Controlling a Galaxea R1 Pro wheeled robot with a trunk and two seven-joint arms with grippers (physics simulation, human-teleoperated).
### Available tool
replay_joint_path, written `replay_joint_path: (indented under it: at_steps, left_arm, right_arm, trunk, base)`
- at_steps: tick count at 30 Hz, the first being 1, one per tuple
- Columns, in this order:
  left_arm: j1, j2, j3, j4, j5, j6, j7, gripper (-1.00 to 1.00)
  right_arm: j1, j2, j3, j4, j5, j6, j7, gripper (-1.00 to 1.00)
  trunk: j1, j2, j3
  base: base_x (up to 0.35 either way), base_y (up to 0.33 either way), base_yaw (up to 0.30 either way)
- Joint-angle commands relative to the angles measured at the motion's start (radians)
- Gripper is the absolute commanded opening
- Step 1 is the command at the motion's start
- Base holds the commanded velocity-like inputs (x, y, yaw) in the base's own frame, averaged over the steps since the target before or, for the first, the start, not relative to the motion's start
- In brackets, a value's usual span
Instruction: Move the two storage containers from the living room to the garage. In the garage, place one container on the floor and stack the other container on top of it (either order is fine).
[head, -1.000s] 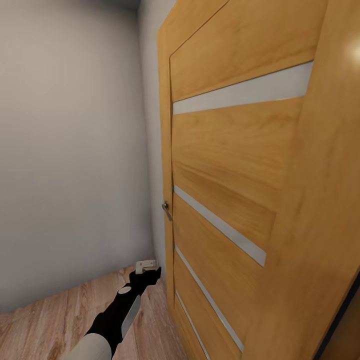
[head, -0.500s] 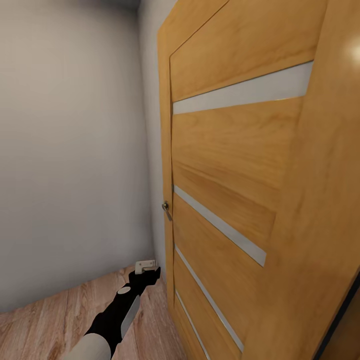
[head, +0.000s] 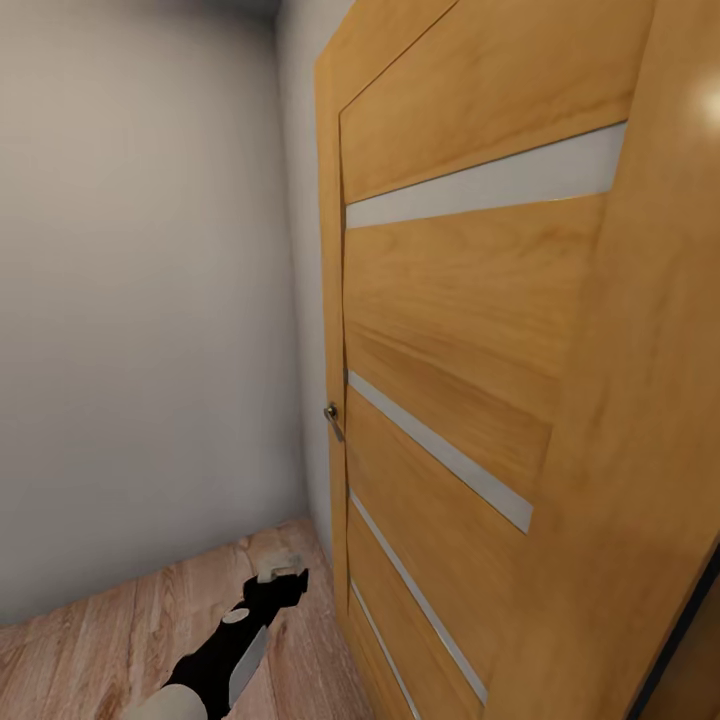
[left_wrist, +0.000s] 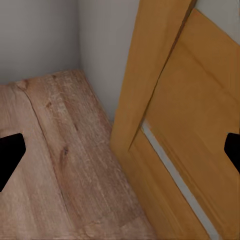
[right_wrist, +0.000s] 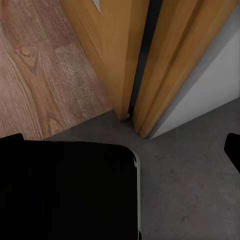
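Fingertips of the left hand (left_wrist: 120, 155) sit wide apart with nothing between them, low over the light wood-plank flooring (left_wrist: 55, 150) just beside the wooden door (head: 480, 330). The right hand (right_wrist: 125, 150) is likewise spread wide, empty, above the seam where planks meet dark grey concrete floor (right_wrist: 195, 175) past the door's edge. No storage container is visible from here. Judging by this, the robot is in transit at a doorway; best keep both arms tucked low, clear the door leaf and its handle (head: 332, 415), and roll through squarely.
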Motion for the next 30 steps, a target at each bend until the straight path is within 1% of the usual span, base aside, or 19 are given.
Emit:
replay_joint_path:
  at_steps: [1,3,5,6,8,11,13,21,25,28,29,30]
  left_arm:
    - [0.000,0.000,0.000,0.027,0.007,-0.018,0.002,1.00]
    - [0.000,0.004,0.000,0.078,0.007,-0.049,0.002,1.00]
    - [0.000,0.014,-0.001,0.138,0.008,-0.102,0.002,1.00]
    - [0.000,0.018,-0.001,0.155,0.008,-0.118,0.002,1.00]
    - [0.001,0.028,-0.001,0.223,0.009,-0.184,0.001,1.00]
    - [0.002,0.033,-0.001,0.325,0.010,-0.273,0.001,1.00]
    - [0.005,0.034,-0.001,0.374,0.010,-0.308,0.001,1.00]
    - [0.012,0.033,-0.001,0.420,0.011,-0.323,0.002,1.00]
    - [0.014,0.033,-0.001,0.451,0.011,-0.366,0.003,1.00]
    - [0.014,0.034,-0.001,0.477,0.011,-0.382,0.004,1.00]
    - [0.033,0.033,-0.001,0.497,0.011,-0.390,0.005,1.00]
    - [0.042,0.033,-0.001,0.498,0.011,-0.391,0.005,1.00]
  right_arm:
    - [0.000,0.000,0.006,0.001,-0.002,-0.003,-0.002,1.00]
    - [0.000,0.000,0.006,0.001,-0.002,-0.003,-0.002,1.00]
    - [0.000,0.000,0.006,0.001,-0.002,-0.003,-0.002,1.00]
    - [0.000,0.000,0.006,0.001,-0.002,-0.003,-0.002,1.00]
    - [0.000,0.000,0.006,0.001,-0.002,-0.003,-0.002,1.00]
    - [0.000,0.000,0.006,0.001,-0.002,-0.003,-0.002,1.00]
    - [0.000,0.000,0.006,0.001,-0.002,-0.003,-0.002,1.00]
    - [0.000,0.000,0.006,0.001,-0.002,-0.003,-0.002,1.00]
    - [0.000,0.000,0.006,0.001,-0.002,-0.003,-0.002,1.00]
    - [0.000,0.000,0.006,0.001,-0.002,-0.003,-0.002,1.00]
    - [0.000,0.000,0.006,0.001,-0.002,-0.003,-0.002,1.00]
    - [0.000,0.000,0.006,0.001,-0.002,-0.003,-0.002,1.00]
  trunk:
    - [0.000,-0.001,0.000]
    - [0.000,-0.001,0.000]
    - [0.000,-0.001,0.000]
    - [0.000,-0.001,0.000]
    - [0.000,-0.001,0.000]
    - [0.000,-0.001,0.000]
    - [0.000,-0.001,0.000]
    - [0.000,-0.001,0.000]
    - [0.000,-0.001,0.000]
    - [0.000,-0.001,0.000]
    - [0.000,-0.001,0.000]
    - [0.000,-0.001,0.000]
  base:
    - [0.000,0.000,0.000]
    - [0.000,0.000,0.000]
    - [0.000,0.000,0.000]
    - [0.000,0.000,0.000]
    - [0.000,0.000,0.000]
    - [0.000,0.000,0.000]
    - [0.000,0.000,0.000]
    - [0.000,0.000,0.000]
    - [0.000,0.000,0.000]
    - [0.000,0.000,0.000]
    - [0.000,0.000,0.000]
    - [0.000,0.000,0.000]
